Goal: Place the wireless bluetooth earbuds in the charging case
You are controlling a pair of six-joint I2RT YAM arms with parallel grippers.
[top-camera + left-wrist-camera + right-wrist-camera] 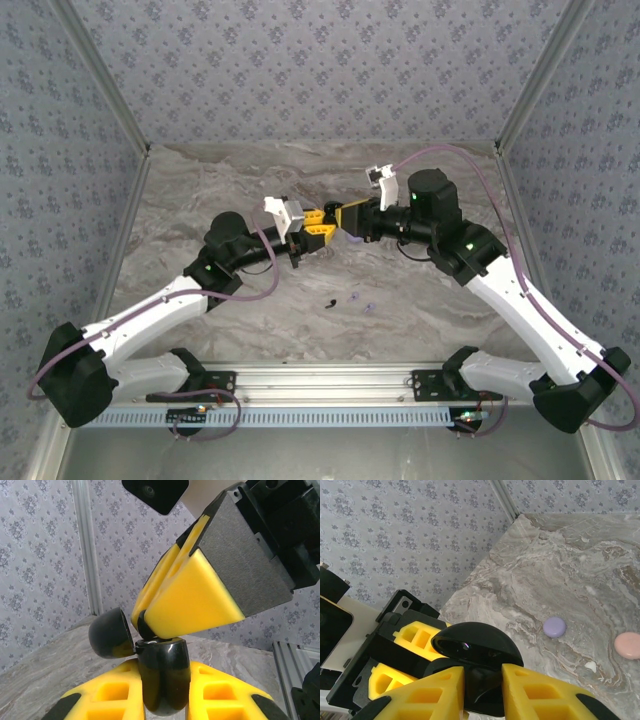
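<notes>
Black charging case (pixel 162 670) upright in left tool (pixel 164 692), lid (pixel 111 632) swung open

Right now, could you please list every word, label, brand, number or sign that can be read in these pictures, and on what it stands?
None can be read: the black charging case, the lilac case, the pink case and the yellow gripper fingers show no print.
</notes>
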